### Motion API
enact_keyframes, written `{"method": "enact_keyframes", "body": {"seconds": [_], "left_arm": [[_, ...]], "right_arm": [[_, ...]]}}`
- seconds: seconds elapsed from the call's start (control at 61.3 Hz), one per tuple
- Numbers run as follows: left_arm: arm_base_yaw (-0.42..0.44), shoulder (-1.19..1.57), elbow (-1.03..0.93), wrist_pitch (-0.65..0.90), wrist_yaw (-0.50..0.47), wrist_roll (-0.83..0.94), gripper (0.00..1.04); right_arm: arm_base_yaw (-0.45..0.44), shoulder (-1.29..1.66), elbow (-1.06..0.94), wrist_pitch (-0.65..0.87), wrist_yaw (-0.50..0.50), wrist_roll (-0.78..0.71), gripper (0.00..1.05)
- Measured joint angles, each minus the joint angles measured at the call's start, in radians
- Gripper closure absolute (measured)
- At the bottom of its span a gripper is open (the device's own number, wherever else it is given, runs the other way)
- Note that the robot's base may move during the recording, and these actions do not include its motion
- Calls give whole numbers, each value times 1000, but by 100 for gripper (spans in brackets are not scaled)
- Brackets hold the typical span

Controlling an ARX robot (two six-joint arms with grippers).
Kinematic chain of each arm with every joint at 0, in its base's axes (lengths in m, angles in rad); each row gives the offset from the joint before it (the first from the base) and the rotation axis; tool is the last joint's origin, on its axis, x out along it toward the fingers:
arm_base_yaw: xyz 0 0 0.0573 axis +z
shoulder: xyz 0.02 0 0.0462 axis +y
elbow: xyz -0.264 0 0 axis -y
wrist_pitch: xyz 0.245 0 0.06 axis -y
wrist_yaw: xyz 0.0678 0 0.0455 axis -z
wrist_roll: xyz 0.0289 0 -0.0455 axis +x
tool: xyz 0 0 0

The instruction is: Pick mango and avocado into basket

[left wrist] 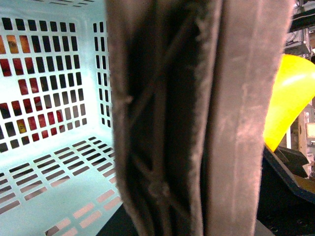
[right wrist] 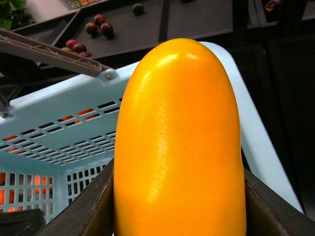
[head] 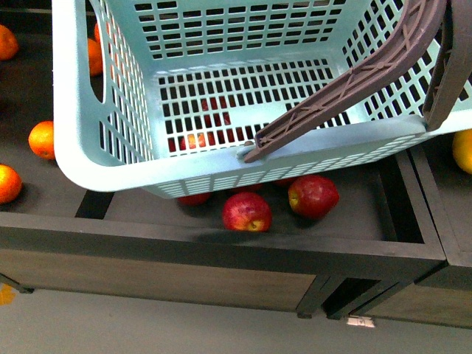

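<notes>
The light teal basket point(head: 221, 88) hangs tilted above the dark shelf and fills the upper front view. Nothing lies on its slotted floor. Its two brown handles point(head: 346, 88) rise toward the upper right. Close up, they fill the left wrist view, where my left gripper point(left wrist: 183, 206) is shut on the basket's handle point(left wrist: 197, 118). My right gripper point(right wrist: 179, 216) is shut on the yellow-orange mango point(right wrist: 179, 123), held over the basket's opening. That mango also shows beyond the handle point(left wrist: 290, 98). A small dark green fruit, seemingly the avocado point(right wrist: 138, 8), lies on a far shelf.
Red apples point(head: 247, 212) lie in the dark shelf bin under the basket, and more show through its slots. Oranges point(head: 42, 139) sit in the bin to the left. A yellow fruit point(head: 463, 150) is at the right edge. The shelf's front lip point(head: 221, 247) borders grey floor.
</notes>
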Motion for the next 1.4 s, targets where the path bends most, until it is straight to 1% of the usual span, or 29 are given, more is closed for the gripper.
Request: {"method": "enact_keyframes", "body": {"seconds": [0.179, 0.293, 0.424, 0.44, 0.457, 0.554, 0.62, 0.636, 0.668, 0.685, 0.734, 0.75, 0.799, 0.848, 0.88, 0.913, 0.946, 1.158, 1.174, 1.402], "left_arm": [[0, 0, 0, 0, 0, 0, 90], [2, 0, 0, 0, -4, 0, 90], [3, 0, 0, 0, -5, 0, 90], [3, 0, 0, 0, -4, 0, 90], [3, 0, 0, 0, -3, 1, 90], [2, 0, -5, -1, -6, -8, 90], [3, 0, -5, -1, -10, -1, 90], [3, 0, -5, -1, -11, -2, 90], [3, 0, -5, -1, -8, -1, 90], [3, 0, -5, -1, -8, 0, 90], [2, 0, -5, -1, -7, 0, 90], [2, 0, -5, -1, -2, 0, 90], [3, 0, -5, -1, 0, -2, 90], [3, 0, -5, -1, 1, -3, 90], [2, 0, -5, -1, 1, -2, 90], [2, 0, -5, -1, 0, -2, 90], [1, 0, -5, -1, 0, -2, 90], [0, 0, -5, -1, -2, -2, 90], [0, 0, -5, -1, -2, -2, 90], [0, 0, -5, -1, 0, 0, 90]], "right_arm": [[31, 44, 26, -11, 12, 0, 50], [39, 56, 31, -18, 21, 8, 33], [40, 58, 37, -21, 35, 23, 16], [40, 58, 37, -21, 43, 28, 11], [40, 57, 37, -22, 52, 31, 8], [32, 42, 27, -21, 112, 49, 9], [24, 28, 20, -18, 130, 51, 9], [23, 28, 8, 18, 154, 30, 11], [21, 19, -37, 150, 203, -34, 17], [19, 13, -66, 214, 211, -69, 21], [8, -12, -143, 341, 204, -144, 29], [5, -18, -157, 360, 202, -163, 31], [-15, -64, -246, 437, 187, -219, 41], [-37, -115, -320, 473, 172, -248, 52], [-45, -130, -342, 481, 166, -256, 55], [-58, -159, -385, 494, 156, -267, 62], [-63, -172, -405, 499, 151, -270, 66], [-110, -293, -571, 525, 101, -290, 101], [-112, -299, -577, 526, 99, -290, 102], [-153, -433, -697, 513, 62, -294, 103]]}}
